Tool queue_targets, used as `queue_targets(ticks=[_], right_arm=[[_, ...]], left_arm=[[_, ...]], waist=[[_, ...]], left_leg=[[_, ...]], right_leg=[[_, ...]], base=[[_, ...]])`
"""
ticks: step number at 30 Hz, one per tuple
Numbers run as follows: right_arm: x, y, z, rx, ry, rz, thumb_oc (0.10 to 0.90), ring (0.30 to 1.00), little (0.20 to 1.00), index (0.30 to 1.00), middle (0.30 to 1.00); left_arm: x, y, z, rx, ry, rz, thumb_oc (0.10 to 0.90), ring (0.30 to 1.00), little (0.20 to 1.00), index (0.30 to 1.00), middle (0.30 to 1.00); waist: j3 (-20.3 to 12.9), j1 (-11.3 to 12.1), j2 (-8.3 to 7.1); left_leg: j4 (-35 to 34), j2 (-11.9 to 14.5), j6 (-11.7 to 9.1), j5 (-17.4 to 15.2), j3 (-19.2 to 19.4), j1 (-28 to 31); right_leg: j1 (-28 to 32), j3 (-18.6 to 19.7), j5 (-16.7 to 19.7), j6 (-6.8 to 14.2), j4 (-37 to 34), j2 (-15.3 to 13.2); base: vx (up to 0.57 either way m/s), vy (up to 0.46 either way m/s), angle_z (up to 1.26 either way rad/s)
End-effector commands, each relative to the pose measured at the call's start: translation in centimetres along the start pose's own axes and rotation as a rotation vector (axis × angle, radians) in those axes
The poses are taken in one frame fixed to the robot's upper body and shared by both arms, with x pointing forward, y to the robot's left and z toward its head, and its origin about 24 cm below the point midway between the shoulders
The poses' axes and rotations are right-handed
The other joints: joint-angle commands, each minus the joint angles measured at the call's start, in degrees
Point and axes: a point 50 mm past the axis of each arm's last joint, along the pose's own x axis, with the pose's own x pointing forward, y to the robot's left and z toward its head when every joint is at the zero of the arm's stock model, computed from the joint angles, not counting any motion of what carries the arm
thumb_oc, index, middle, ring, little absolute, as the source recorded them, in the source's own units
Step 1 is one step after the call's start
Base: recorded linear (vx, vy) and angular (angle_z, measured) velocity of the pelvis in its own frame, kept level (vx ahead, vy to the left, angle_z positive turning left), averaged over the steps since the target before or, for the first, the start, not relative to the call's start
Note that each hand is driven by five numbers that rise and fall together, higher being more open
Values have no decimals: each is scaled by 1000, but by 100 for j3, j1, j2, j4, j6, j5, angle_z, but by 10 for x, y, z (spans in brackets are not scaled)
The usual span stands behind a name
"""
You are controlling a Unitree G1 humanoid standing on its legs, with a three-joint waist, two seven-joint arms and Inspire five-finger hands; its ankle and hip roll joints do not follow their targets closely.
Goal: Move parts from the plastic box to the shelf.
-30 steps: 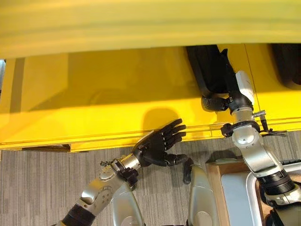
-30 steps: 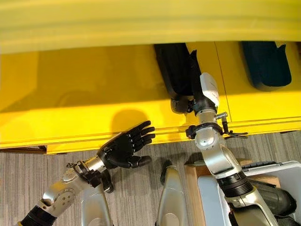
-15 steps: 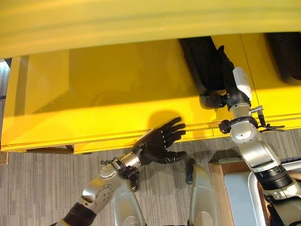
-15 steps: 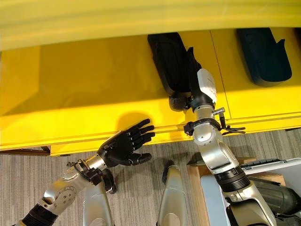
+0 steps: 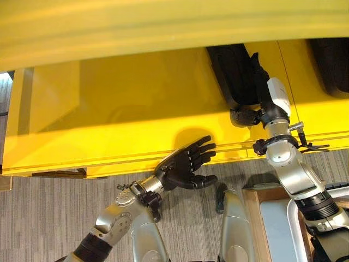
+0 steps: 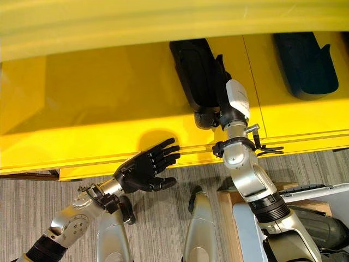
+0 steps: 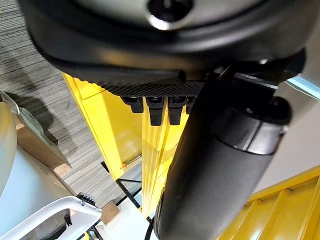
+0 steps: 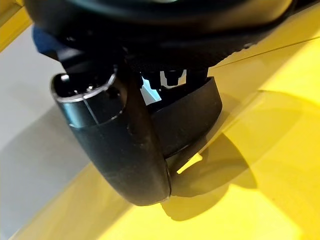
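A long black part [image 5: 233,73] lies on the yellow shelf [image 5: 109,109], its near end towards the shelf's front lip. My right hand [image 5: 260,90] lies along that part, its fingers along the right side and its thumb [image 8: 120,145] curled under the near end, and it is open. My left hand [image 5: 182,166] hangs open in front of the shelf's front edge, above the floor, with straight fingers [image 7: 155,107] and nothing in it.
A second dark part [image 6: 305,63] lies on the shelf further right. The pale plastic box [image 6: 327,194] stands at the lower right on a wooden block [image 5: 253,202], with a dark part [image 6: 322,229] inside. An upper yellow shelf board [image 5: 163,24] overhangs the work.
The whole view has shifted slightly. My right hand stays at the black part on the shelf, and my left hand keeps its open pose.
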Motion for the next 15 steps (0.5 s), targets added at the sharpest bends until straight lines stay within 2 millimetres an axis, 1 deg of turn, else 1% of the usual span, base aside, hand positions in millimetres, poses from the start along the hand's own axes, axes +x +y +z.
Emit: queue_targets(ticks=[1, 7, 10, 11, 14, 15], right_arm=[[-7, 16, -5, 11, 27, 85, 900, 1000, 1000, 1000, 1000], [-13, 26, -3, 164, 35, 178, 900, 1000, 1000, 1000, 1000], [-15, 30, -1, 213, 28, 215, 900, 1000, 1000, 1000, 1000], [-17, 35, 2, 275, 31, 274, 900, 1000, 1000, 1000, 1000], [-22, 44, 4, 370, 41, 370, 900, 1000, 1000, 1000, 1000], [-25, 50, 6, 421, 48, 418, 900, 1000, 1000, 1000, 1000]], left_arm=[[10, -10, 37, 34, -192, -67, 900, 1000, 1000, 1000, 1000], [9, -11, 36, 8, -199, -76, 900, 1000, 1000, 1000, 1000], [9, -11, 35, 4, -194, -78, 900, 1000, 1000, 1000, 1000], [9, -11, 35, 6, -194, -80, 900, 1000, 1000, 1000, 1000], [8, -13, 35, -15, -201, -99, 900, 1000, 1000, 1000, 1000], [8, -13, 34, -23, -200, -108, 900, 1000, 1000, 1000, 1000]], waist=[[-139, 105, 27], [-102, 84, 16], [-104, 84, 11], [-106, 89, 10], [-107, 95, 5], [-111, 106, 3]], left_leg=[[-511, -193, 245, -138, 259, 293], [-481, -195, 251, -173, 275, 331], [-473, -200, 254, -177, 283, 323], [-484, -202, 248, -168, 290, 323], [-488, -216, 258, -175, 310, 335], [-491, -222, 263, -178, 317, 344]], right_leg=[[335, -242, -945, -21, 782, -11], [352, -231, -970, -20, 821, -27], [346, -234, -961, -24, 812, -29], [348, -242, -956, -23, 800, -30], [357, -258, -948, -33, 783, -35], [368, -267, -943, -36, 771, -40]], base=[[0, 0, 0], [0, 0, 0], [0, 0, 0], [0, 0, 0], [0, 0, 0], [14, -31, -2]])
